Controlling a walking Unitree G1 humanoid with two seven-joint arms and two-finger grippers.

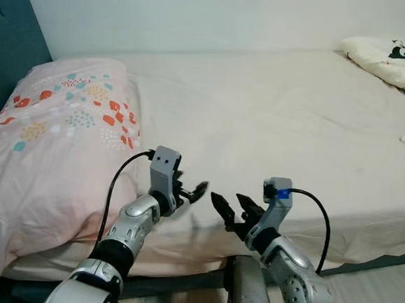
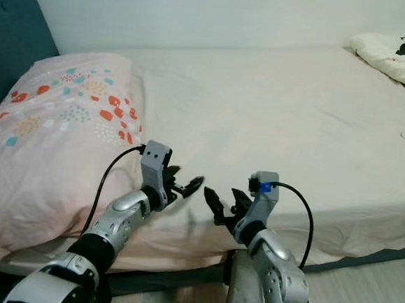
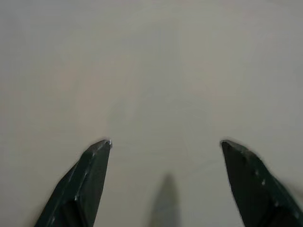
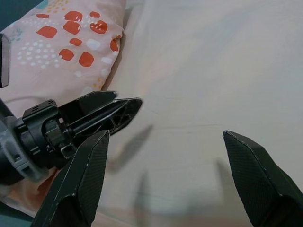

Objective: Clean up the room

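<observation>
While poised over the bed (image 1: 275, 115) edge: left gripper (image 1: 194, 191) and right gripper (image 1: 235, 204), fingers spread, empty. Approach step. Next: reach toward pillow (image 1: 55, 147), judged likeliest.

My pincer fingers (image 4: 90, 175) are matt black plastic; my arms (image 1: 135, 225) brushed silver metal. The bed (image 1: 276, 108) wears smooth cream cloth, the pillow (image 1: 48, 153) soft printed cotton.
</observation>
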